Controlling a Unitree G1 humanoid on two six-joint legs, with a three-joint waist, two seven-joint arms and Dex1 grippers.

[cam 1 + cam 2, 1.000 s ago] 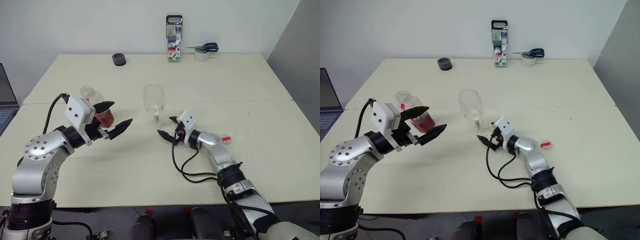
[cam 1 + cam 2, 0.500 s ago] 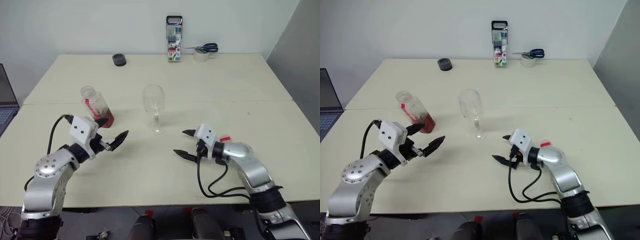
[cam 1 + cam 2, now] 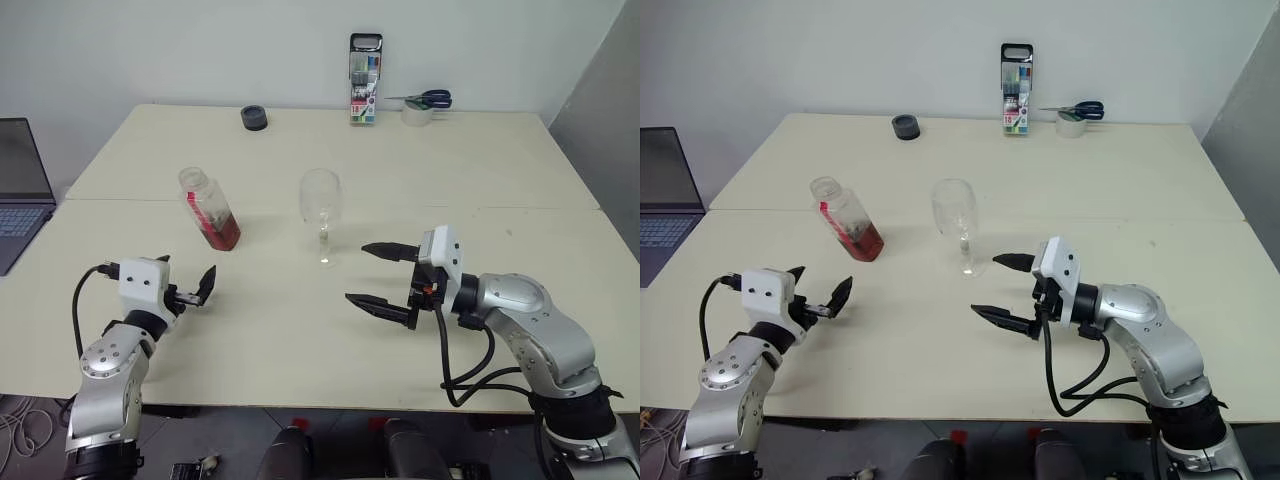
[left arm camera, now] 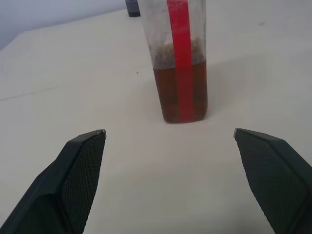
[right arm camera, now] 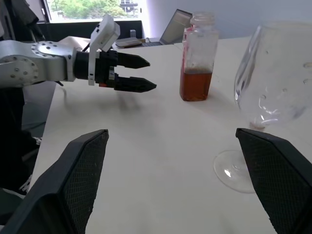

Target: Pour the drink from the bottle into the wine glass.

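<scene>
Cream table [image 3: 300, 340], bottle [image 3: 211, 209], wine glass [image 3: 321, 213], marker pack [image 3: 365, 80], tape rolls [image 3: 254, 118], scissors [image 3: 431, 98], laptop [image 3: 20, 190]

Centre frame: wine glass [image 3: 957, 222] upright on table [image 3: 1160, 190], bowl looking empty. Left of it, well apart: bottle [image 3: 847, 219], uncapped, upright, reddish-brown drink [image 3: 867, 243] low inside. Lower left: left gripper [image 3: 819, 293], fingers spread, short of bottle. Lower right of glass: right gripper [image 3: 997, 291], fingers wide apart, holding nothing. Top centre: marker pack [image 3: 1015, 89]; scissors [image 3: 1080, 108] on tape roll [image 3: 1071, 123]; dark roll [image 3: 906, 126] upper left. Left edge: laptop [image 3: 668, 190].
</scene>
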